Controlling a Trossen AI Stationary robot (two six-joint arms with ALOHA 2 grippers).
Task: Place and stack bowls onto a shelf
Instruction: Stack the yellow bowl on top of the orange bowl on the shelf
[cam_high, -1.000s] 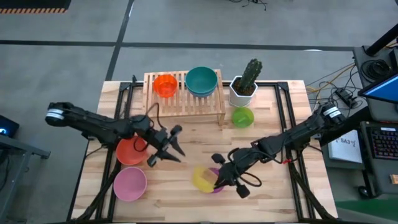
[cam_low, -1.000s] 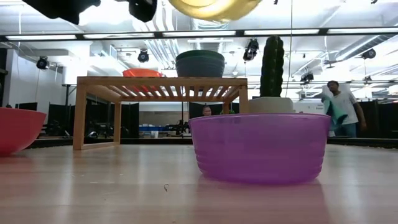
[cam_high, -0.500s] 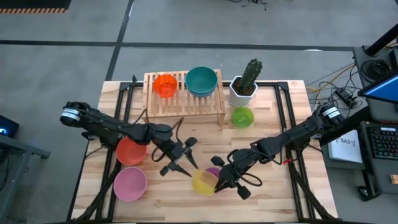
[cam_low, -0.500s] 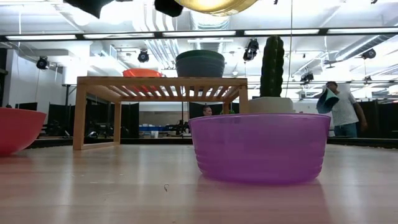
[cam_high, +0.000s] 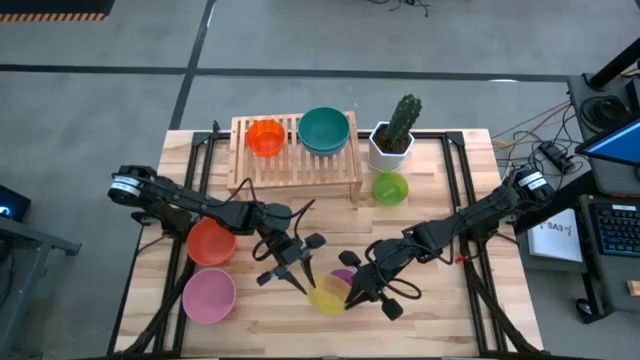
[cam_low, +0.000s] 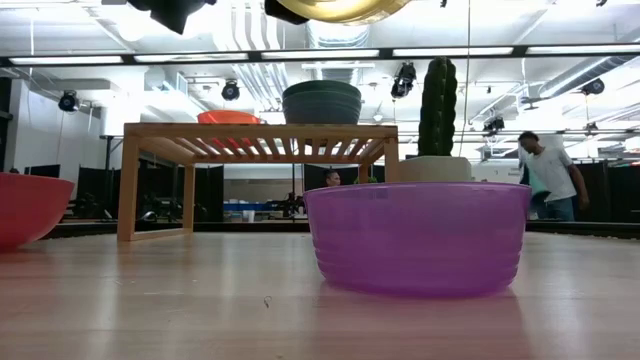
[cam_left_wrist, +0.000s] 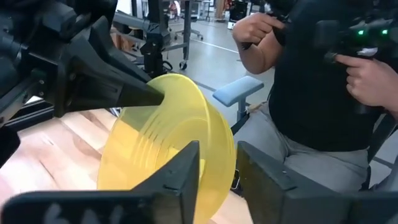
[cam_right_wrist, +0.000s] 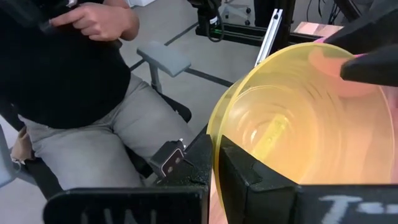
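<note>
My right gripper (cam_high: 352, 290) is shut on a yellow bowl (cam_high: 326, 294) held in the air over a purple bowl (cam_low: 418, 238) that stands on the table. My left gripper (cam_high: 300, 268) is open at the yellow bowl's opposite rim (cam_left_wrist: 225, 149), one finger on either side of the rim; I cannot tell whether they touch it. On the shelf (cam_high: 296, 165) sit an orange bowl (cam_high: 265, 137) and a teal bowl (cam_high: 324, 130). A red-orange bowl (cam_high: 211, 242), a pink bowl (cam_high: 208, 295) and a lime green bowl (cam_high: 390, 187) rest on the table. My right gripper pinches the yellow bowl's rim (cam_right_wrist: 215, 144) between its two fingers, one finger inside the bowl and one outside. It comes at the bowl roughly level from the table's right side. The bowl is tilted and lifted clear, above the purple bowl.
A white pot with a cactus (cam_high: 394, 140) stands right of the shelf. A seated person (cam_left_wrist: 323, 87) is close beyond the table's near edge, hands raised. Another person (cam_low: 545, 175) stands far off in the room.
My left gripper has swung from beside the red-orange bowl toward the table's right and near edge, sinking a little and turning, and now stands at the yellow bowl's rim. The yellow bowl and my right gripper have stayed where they were.
</note>
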